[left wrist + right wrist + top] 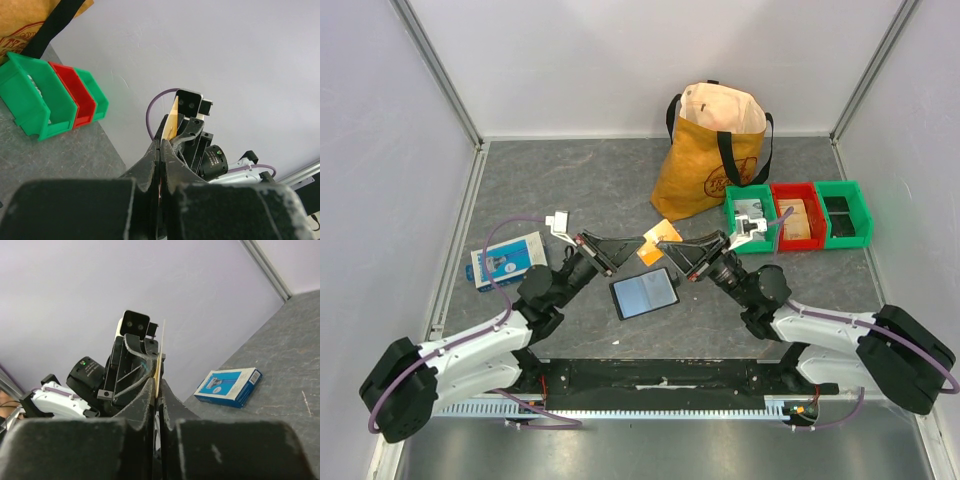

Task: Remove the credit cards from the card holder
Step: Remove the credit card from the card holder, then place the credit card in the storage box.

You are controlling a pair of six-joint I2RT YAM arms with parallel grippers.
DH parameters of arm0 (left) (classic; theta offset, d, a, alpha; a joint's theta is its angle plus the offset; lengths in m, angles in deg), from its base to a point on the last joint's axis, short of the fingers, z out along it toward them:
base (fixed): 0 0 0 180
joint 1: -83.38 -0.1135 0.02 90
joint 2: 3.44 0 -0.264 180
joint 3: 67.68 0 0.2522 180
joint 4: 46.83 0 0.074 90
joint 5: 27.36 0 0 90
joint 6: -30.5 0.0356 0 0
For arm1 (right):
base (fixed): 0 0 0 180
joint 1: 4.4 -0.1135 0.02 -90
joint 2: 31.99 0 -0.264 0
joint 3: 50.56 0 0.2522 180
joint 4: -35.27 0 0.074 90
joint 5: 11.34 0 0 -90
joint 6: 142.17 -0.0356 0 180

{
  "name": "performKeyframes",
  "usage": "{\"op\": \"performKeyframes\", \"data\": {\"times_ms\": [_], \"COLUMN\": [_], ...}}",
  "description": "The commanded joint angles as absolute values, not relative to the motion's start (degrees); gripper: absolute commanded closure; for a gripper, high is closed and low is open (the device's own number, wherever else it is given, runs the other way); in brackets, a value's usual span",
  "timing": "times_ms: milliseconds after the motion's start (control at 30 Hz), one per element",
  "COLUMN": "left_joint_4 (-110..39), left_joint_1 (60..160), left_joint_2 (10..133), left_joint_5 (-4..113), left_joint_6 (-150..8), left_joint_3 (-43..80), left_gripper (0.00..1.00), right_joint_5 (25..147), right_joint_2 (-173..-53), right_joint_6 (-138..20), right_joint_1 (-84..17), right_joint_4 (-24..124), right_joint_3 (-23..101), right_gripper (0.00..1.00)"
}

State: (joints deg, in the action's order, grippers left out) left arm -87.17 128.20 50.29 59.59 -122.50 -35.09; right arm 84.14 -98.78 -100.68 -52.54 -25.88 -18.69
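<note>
The black card holder (616,300) lies open and flat on the table between the arms, with a pale blue-grey card (645,291) showing in it. An orange credit card (654,238) is held in the air just above and behind the holder. My left gripper (639,250) is shut on its left side and my right gripper (666,246) on its right side. In the left wrist view the card (173,120) is edge-on between my closed left gripper (161,142). In the right wrist view it (160,352) sticks up from my closed right gripper (156,386).
A blue-and-white flat box (507,258) lies at the left and also shows in the right wrist view (228,386). A yellow tote bag (712,150) stands at the back. A green bin (750,215), a red bin (797,213) and a green bin (843,212) stand at the right.
</note>
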Motion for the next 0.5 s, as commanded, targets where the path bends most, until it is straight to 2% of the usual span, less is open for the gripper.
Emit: {"op": "performKeyframes", "data": {"times_ms": [0,33,133,200,300,467], "left_joint_4": [-88.79,-88.36,-84.68,-78.81,-60.20,-40.84], "left_joint_1": [128.47,128.47,128.21,127.33,124.70,115.83], "left_joint_2": [49.20,49.03,47.54,45.70,43.67,43.58], "left_joint_5": [61.32,61.41,61.68,61.07,59.22,52.20], "left_joint_6": [-124.53,-124.36,-122.87,-121.12,-117.08,-108.38], "left_joint_3": [-35.46,-35.38,-34.85,-33.45,-28.01,-21.50], "left_gripper": [0.96,0.93,0.71,0.54,0.39,0.23], "right_joint_5": [82.45,82.18,79.55,77.62,76.38,74.88], "right_joint_2": [-97.30,-97.12,-94.40,-91.68,-86.68,-77.97], "right_joint_6": [-99.19,-99.19,-98.49,-98.39,-99.27,-98.84], "right_joint_1": [-52.56,-52.47,-51.95,-50.55,-46.33,-34.48], "right_joint_4": [-30.07,-29.37,-25.69,-21.39,-11.72,10.94], "right_joint_3": [-16.84,-17.11,-18.51,-19.48,-19.83,-19.31], "right_gripper": [1.00,1.00,1.00,1.00,1.00,1.00]}}
